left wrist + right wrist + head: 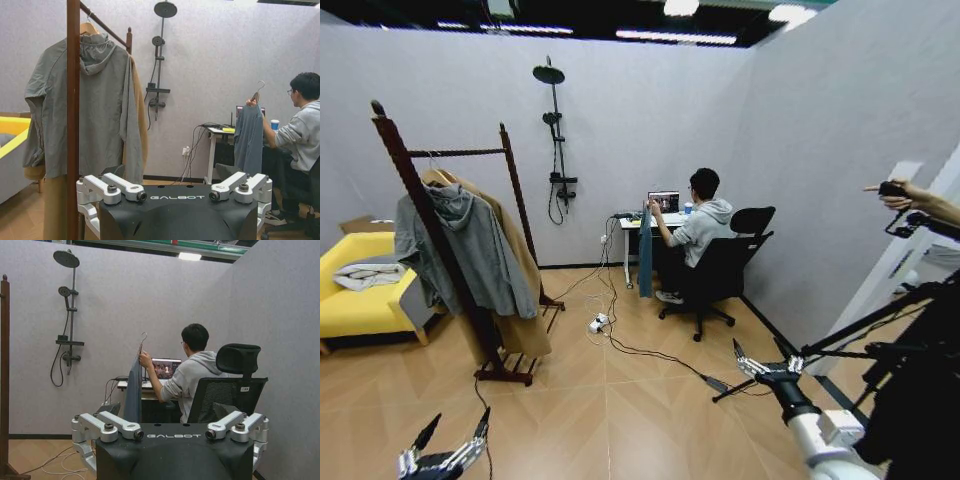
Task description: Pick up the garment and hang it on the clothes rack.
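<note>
Held level well above the floor, left gripper [448, 440] and right gripper [760, 362] hold nothing, fingers apart; a seated person's hand [144, 359] holds up the dark teal long-sleeved garment [248, 141].

The brand word "GALBOT" stands in pale capital letters on the black housing of the left gripper [176, 196] in the left wrist view, centred between its two silver finger mounts. The same word "GALBOT" stands on the black housing of the right gripper [172, 435] in the right wrist view. On the lit laptop screen [166, 368] at the white desk, a white digit "1" can be read. No other writing is legible.
</note>
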Tool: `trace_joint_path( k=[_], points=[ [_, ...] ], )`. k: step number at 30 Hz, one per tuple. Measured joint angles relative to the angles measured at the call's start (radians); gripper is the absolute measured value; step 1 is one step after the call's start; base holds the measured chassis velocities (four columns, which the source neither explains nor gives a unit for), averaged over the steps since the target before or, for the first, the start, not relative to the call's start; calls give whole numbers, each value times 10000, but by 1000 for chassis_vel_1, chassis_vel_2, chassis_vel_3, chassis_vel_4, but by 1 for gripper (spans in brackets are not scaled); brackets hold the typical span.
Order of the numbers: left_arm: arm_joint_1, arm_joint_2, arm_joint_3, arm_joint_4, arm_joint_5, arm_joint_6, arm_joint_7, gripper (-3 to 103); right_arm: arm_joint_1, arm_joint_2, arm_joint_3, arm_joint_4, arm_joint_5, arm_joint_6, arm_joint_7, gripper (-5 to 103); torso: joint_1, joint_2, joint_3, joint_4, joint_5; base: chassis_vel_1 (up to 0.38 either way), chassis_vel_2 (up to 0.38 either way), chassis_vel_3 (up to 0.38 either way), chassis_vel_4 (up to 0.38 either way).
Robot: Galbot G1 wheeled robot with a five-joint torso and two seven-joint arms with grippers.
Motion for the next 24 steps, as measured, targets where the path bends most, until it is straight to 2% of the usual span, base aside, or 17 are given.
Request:
trace_joint_path(
  k=[14,18,24],
  points=[
    [0,0,0,0,0,0,0,100,24,82,-230,-18,-237,88,-183,100,1,-1,0,1,0,0,0,0,0],
    [0,0,0,0,0,0,0,100,-78,216,-288,14,-250,203,11,100,1,0,0,0,1,0,0,0,0],
    [0,0,0,0,0,0,1,100,-129,385,-252,257,-249,-19,134,100,2,0,0,0,0,0,0,0,0]
  ],
)
